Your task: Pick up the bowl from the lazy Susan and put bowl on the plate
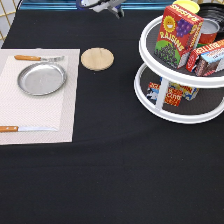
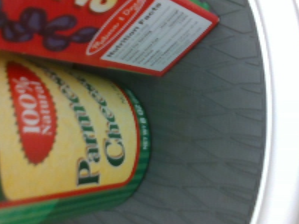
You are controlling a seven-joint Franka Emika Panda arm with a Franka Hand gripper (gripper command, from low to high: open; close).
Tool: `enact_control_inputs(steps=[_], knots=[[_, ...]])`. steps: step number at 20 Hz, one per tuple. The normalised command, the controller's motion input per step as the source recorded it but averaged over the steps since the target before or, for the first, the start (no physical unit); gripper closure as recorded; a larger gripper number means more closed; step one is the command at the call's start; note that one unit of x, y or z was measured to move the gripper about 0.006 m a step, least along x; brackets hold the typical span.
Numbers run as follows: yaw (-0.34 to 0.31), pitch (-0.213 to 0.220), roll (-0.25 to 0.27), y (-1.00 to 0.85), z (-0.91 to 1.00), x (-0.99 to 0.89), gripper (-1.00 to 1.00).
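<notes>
The lazy Susan (image 1: 150, 75) stands at the exterior view's right, and its grey surface also shows in the wrist view (image 2: 206, 125). A glossy black curve at the back of its top tier is the bowl (image 1: 214, 9), mostly hidden behind boxes and cut off by the frame. The silver plate (image 1: 42, 78) lies empty on a pale placemat (image 1: 65, 110) at the left. The gripper itself is partly out of the exterior view. Only a grey-white part (image 1: 102, 5) of it shows at the top edge. The wrist view is close over the top tier, by a Parmesan can (image 2: 63, 150).
A raisin box (image 1: 176, 34), a red box (image 1: 207, 56) and a can crowd the top tier; small boxes (image 1: 172, 92) sit on the lower tier. A wooden coaster (image 1: 97, 58) lies between plate and turntable. Two wooden-handled pieces of cutlery (image 1: 30, 58) (image 1: 20, 129) flank the plate.
</notes>
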Motion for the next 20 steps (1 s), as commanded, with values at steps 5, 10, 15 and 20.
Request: enact_control_inputs(steps=[5,10,15,20], knots=[[0.052,0.061,-0.006,0.29,-0.09,0.48,-1.00],[0.025,0.042,0.018,0.05,-0.19,0.31,-1.00],[0.012,0.020,0.022,0.04,-0.27,0.27,-1.00],[0.008,0.003,0.044,0.01,-0.24,0.17,-1.00]])
